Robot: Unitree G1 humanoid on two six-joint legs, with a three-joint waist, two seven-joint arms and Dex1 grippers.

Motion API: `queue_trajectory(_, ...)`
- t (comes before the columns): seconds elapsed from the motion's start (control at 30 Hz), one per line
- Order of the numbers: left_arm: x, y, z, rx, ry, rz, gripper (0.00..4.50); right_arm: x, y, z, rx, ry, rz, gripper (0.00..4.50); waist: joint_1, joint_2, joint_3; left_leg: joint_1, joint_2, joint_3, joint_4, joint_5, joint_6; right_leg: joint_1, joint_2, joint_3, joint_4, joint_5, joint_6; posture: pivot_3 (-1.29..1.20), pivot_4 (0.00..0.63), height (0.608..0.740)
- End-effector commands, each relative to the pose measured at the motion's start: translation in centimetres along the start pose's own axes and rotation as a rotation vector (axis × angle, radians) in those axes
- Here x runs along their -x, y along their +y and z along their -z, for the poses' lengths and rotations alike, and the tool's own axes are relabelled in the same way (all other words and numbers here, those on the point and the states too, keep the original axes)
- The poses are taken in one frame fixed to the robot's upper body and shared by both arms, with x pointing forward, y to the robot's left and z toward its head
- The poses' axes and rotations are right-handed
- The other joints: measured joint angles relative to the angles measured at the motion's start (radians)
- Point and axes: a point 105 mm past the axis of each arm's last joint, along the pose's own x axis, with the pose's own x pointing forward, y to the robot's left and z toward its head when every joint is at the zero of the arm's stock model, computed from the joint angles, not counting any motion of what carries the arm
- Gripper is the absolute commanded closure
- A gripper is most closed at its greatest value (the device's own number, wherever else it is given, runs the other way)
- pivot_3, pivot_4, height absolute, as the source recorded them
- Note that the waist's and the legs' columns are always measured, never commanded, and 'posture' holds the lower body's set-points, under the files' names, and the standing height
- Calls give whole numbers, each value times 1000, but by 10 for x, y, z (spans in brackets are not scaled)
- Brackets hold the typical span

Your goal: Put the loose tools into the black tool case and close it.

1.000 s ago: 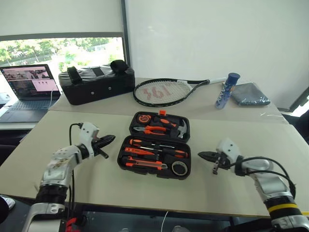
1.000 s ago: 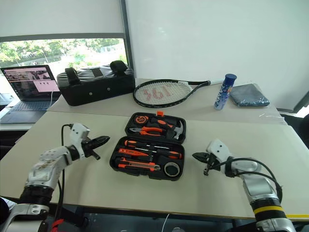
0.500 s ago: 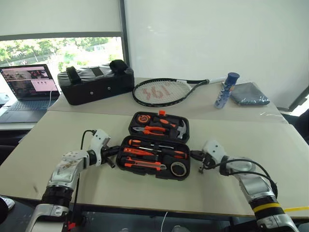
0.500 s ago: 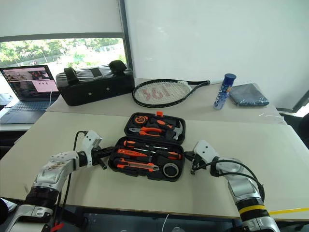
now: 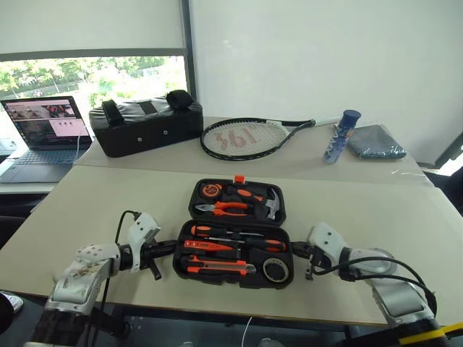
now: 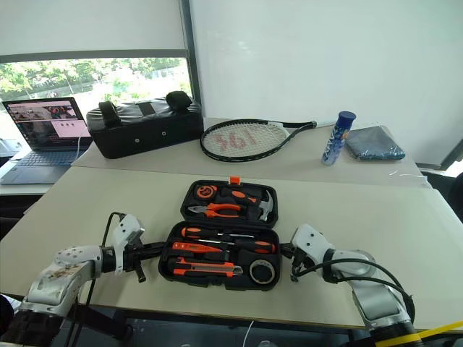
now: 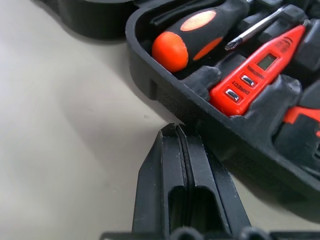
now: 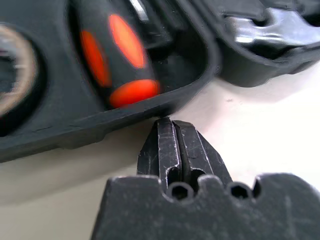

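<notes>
Beige table (image 5: pixel 108 195) with open black tool case (image 5: pixel 235 233), racket (image 5: pixel 249 137), black bag (image 5: pixel 145 126).

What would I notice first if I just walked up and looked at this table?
Probably the open black tool case in the middle of the near table, packed with bright orange tools. Then the robot's two shut tools, the left tool and the right tool, each pressed up against one end of the case. Behind it, a tennis racket lies on the far table beside a black bag.
</notes>
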Motion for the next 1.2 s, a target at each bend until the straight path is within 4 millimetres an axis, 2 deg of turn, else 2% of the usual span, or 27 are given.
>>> queue_trajectory(0.03,-1,-8,11,25,24,23,4445,5,13,-3,-10,-27,-58,4500,0,0,0,0,0,0,0,0,0,0,0,0,0,0,0,0,150,740)
queue_trajectory(0.23,26,17,12,50,45,-59,4445,29,-2,-10,-26,-65,-2,4500,-4,0,0,1,0,0,0,0,0,0,0,0,0,0,0,0,150,740)
queue_trajectory(0.27,31,22,10,74,40,-82,4484,34,0,-7,-84,-40,-30,4213,-7,0,0,1,0,0,0,0,0,0,0,0,0,0,0,0,150,740)
queue_trajectory(0.33,38,32,-6,78,-8,-111,3941,44,-2,-9,-127,-20,-52,3786,-9,0,0,1,0,0,0,0,0,0,1,1,1,-1,2,0,150,740)
queue_trajectory(0.4,42,31,-15,147,6,-78,3526,49,-8,-19,-129,-41,-50,3199,-7,-1,1,2,1,0,0,0,0,0,1,0,2,-3,5,0,150,740)
queue_trajectory(0.47,43,32,-30,285,45,-43,2738,53,-11,-37,-247,-60,-80,2466,-6,-2,1,2,2,0,0,0,0,0,3,0,2,-3,6,0,150,740)
queue_trajectory(0.57,36,35,-52,373,106,-42,1809,50,-19,-61,-398,-65,-77,1498,-3,-4,4,0,1,-1,1,1,1,-1,2,0,3,-3,6,0,150,740)
queue_trajectory(0.63,28,45,-66,450,108,-84,1012,45,-27,-58,-485,89,-33,721,-2,-4,4,0,1,-2,1,2,1,-1,2,0,2,-3,6,0,150,740)
queue_trajectory(0.7,18,50,-76,492,114,-101,452,41,-36,-56,-588,201,8,167,-1,-4,4,0,0,-2,1,2,1,-1,2,0,2,-3,6,0,150,740)
queue_trajectory(0.77,8,54,-81,516,137,-130,452,34,-49,-61,-681,229,52,167,-3,-4,3,-1,0,-2,1,2,1,-2,2,-1,2,1,0,0,150,740)
queue_trajectory(0.87,-9,53,-86,512,188,-132,452,22,-66,-61,-769,284,131,167,-2,-4,3,-5,0,-2,0,1,1,-5,2,-1,2,1,-1,0,150,740)
queue_trajectory(0.97,-23,56,-91,504,205,-148,452,12,-78,-59,-809,315,191,167,1,-4,3,-18,-1,-2,1,2,1,-20,1,0,5,2,-2,0,150,740)
queue_trajectory(1.2,-40,61,-99,499,190,-169,452,-2,-91,-56,-869,341,252,167,3,-4,3,-21,-2,-2,1,2,0,-22,-1,-1,4,2,-2,0,150,740)
